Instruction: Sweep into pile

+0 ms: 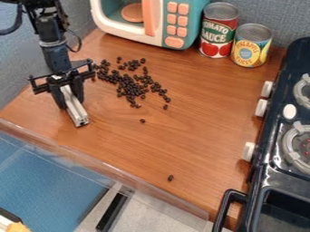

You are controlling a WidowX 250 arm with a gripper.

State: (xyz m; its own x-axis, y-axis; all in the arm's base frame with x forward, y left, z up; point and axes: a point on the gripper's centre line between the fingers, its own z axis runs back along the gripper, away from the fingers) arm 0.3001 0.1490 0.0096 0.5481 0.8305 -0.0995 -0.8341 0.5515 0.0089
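beans [129, 86] overlapping, hard to tell apart; end effector [70, 97] grasping metal bar [77, 114], top hidden.

Gripper [69, 96] at left of the worktop [200, 127], its jaws closed on a pale metal bar [77, 112] tilted downward. To its right, dark beads [128, 85] form a loose cluster, with several strays, one well apart near the front edge. Rear: a toy microwave [165, 22]; beside it, a red can [218, 29] and a yellow can [250, 45]. Right: a black toy stove [278, 122] with pale knobs [261, 108].
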